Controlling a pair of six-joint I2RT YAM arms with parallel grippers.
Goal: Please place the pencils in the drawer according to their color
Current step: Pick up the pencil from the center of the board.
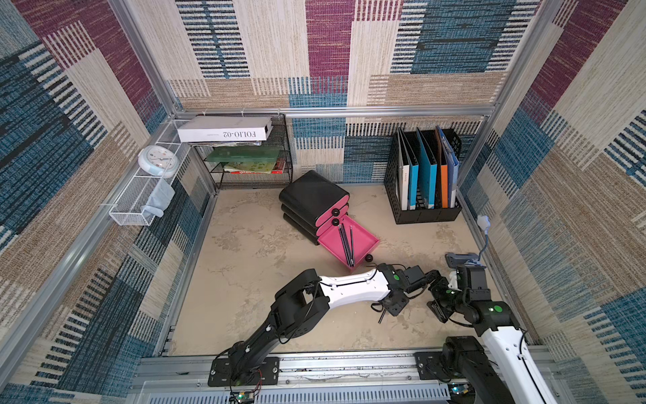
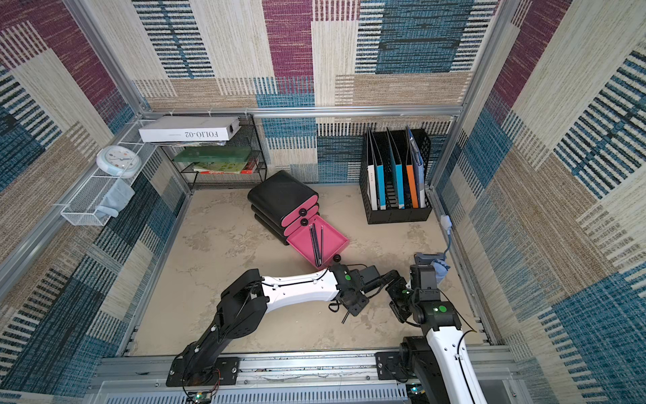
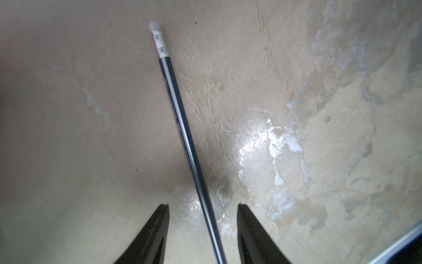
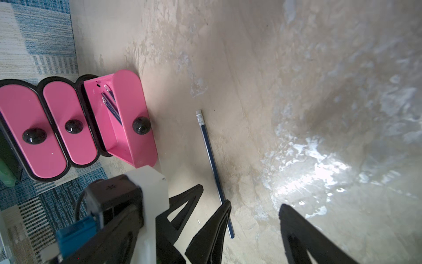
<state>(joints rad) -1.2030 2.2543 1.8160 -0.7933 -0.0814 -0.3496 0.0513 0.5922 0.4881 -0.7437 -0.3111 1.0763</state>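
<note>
While it lies flat on the table [image 3: 91, 137], a dark blue pencil [image 3: 187, 146] runs long and straight between the two fingers of the left gripper [image 3: 203, 205]. Those fingers stand apart and do not squeeze it. Its white end points away from both grippers, toward the back edge of the table. The right gripper [image 1: 437, 297] is spread wide, holding nothing. More dark pencils [image 1: 346, 245] lie lengthwise in the open pink drawer [image 1: 370, 245].
</note>
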